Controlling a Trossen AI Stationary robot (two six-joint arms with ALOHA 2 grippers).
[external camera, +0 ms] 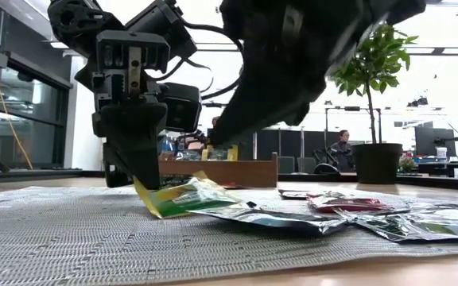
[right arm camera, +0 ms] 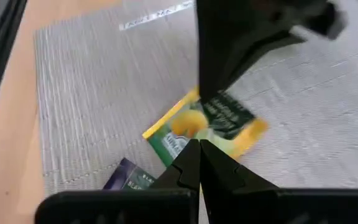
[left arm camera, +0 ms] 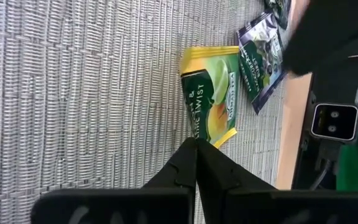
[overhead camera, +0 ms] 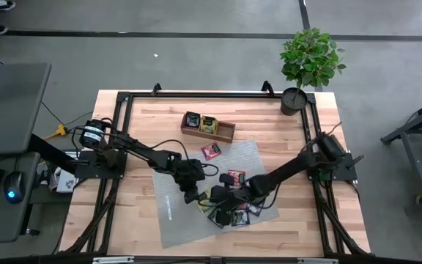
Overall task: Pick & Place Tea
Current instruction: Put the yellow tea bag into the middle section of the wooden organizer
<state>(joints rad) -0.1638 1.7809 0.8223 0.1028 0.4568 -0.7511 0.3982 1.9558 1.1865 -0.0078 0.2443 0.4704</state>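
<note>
A yellow-green tea sachet (left arm camera: 213, 93) lies on the grey mat (overhead camera: 174, 220), and my left gripper (left arm camera: 196, 143) is shut on its edge. My right gripper (right arm camera: 199, 146) is shut with nothing between its fingers. It hangs just above the same sachet (right arm camera: 197, 124), opposite the left gripper (right arm camera: 229, 50). Several black sachets (overhead camera: 237, 216) lie flat on the mat beside them, and one (left arm camera: 263, 56) lies next to the yellow-green one. Two red-pink sachets (overhead camera: 211, 150) (overhead camera: 235, 176) lie farther back on the mat. My left gripper pinches the sachet's yellow edge (left arm camera: 209, 138), near a corner, between its two shut fingers. The fingers (external camera: 137, 159) slant down onto it from the table's left. The held end (external camera: 145, 192) is tipped up a little, and the rest of the sachet (external camera: 197, 197) rests on the mat.
A brown wooden tray (overhead camera: 226, 132) with sachets in it stands behind the mat. A potted plant (overhead camera: 306, 66) stands at the far right corner. Flat sachets (external camera: 348, 204) are spread over the mat's right part. The mat's left half (left arm camera: 73, 93) is bare.
</note>
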